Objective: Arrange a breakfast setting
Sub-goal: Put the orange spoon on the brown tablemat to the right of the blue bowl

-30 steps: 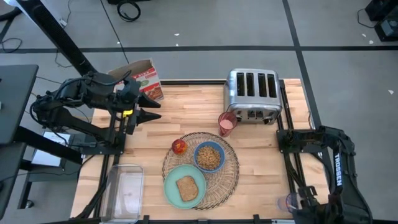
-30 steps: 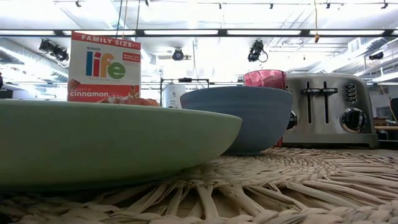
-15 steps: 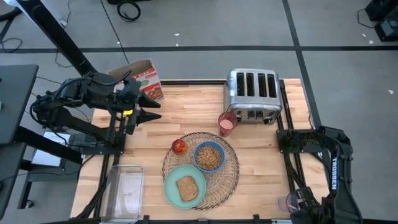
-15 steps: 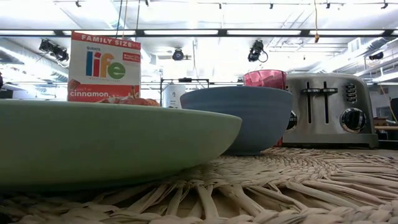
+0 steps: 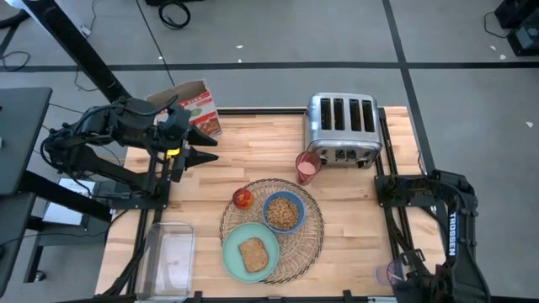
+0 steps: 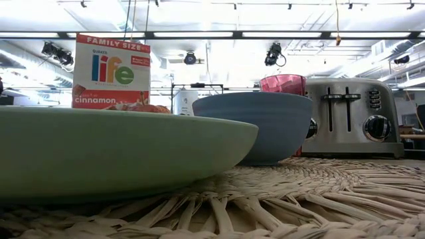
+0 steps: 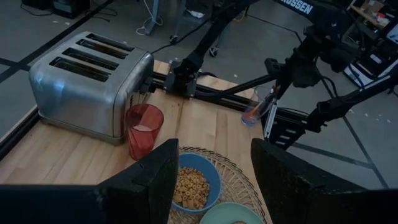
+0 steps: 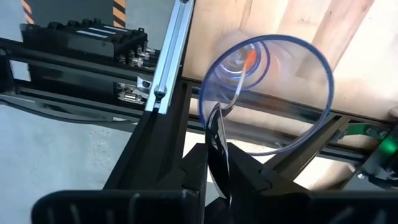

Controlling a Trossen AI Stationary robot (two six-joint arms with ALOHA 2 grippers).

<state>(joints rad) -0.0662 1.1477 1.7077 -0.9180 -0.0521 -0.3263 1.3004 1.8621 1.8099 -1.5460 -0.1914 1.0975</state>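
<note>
A robotics lab or test hall, not a home. The butcher-block table (image 5: 354, 231) stands on a bare grey concrete floor (image 5: 278, 34) marked with dark tape lines, with loose cables lying about. Aluminium rails (image 8: 171, 56) frame the tabletop. Beyond it, the low view shows long fluorescent ceiling lights (image 6: 285, 34), exposed ceiling tracks, and mounted cameras (image 6: 272, 54) looking down at the work area.

Toast slice (image 5: 253, 254) on mint-green plate (image 5: 232, 241), cereal-filled blue bowl (image 5: 284, 211) beside
</note>
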